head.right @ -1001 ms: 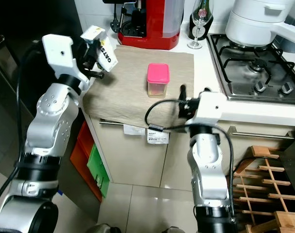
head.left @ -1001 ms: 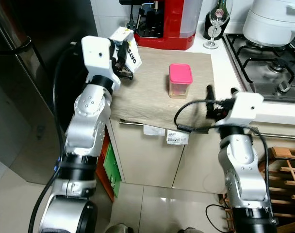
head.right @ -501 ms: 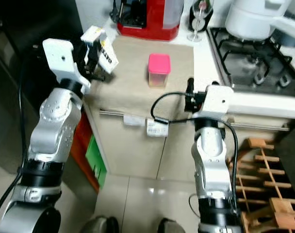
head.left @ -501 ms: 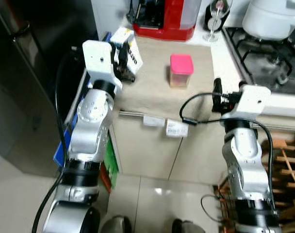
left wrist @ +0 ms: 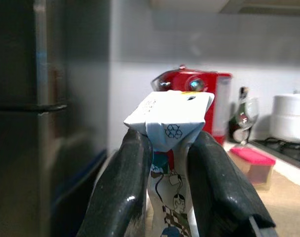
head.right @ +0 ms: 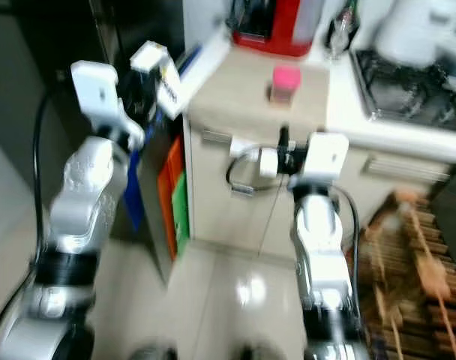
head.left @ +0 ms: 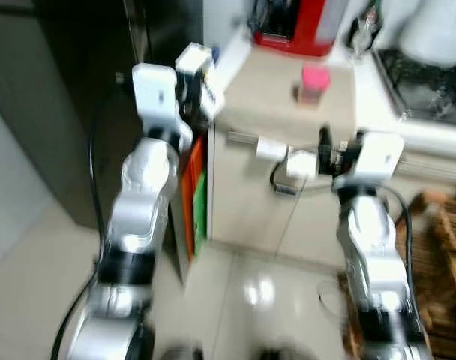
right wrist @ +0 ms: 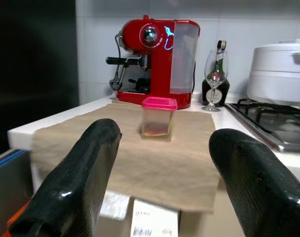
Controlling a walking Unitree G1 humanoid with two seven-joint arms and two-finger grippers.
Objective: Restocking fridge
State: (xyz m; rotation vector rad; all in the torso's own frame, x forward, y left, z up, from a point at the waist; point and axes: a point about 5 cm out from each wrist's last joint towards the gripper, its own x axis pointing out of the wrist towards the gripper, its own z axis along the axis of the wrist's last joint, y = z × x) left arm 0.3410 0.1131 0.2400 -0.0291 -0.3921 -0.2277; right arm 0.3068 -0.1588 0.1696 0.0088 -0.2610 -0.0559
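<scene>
Head views, blurred: left gripper (head.left: 200,88) raised beside the counter (head.left: 288,112) corner, clamped on a white carton (head.left: 198,71) held in the air next to the dark fridge (head.left: 100,45). Right gripper (head.left: 325,142) held in front of the counter's edge. Pink-lidded container (head.left: 313,81) standing on the beige cloth (head.right: 243,94), red coffee machine (head.right: 269,26) behind it.

Left wrist view: two black fingers (left wrist: 123,187) pressed against both sides of the carton (left wrist: 169,148), folded top above the tips; fridge door at one side, red machine (left wrist: 199,106) beyond.

Right wrist view: fingers (right wrist: 78,182) spread wide apart, holding nothing, aimed at the pink-lidded container (right wrist: 158,117); wine glass (right wrist: 215,79) and stove (right wrist: 273,123) further back.
</scene>
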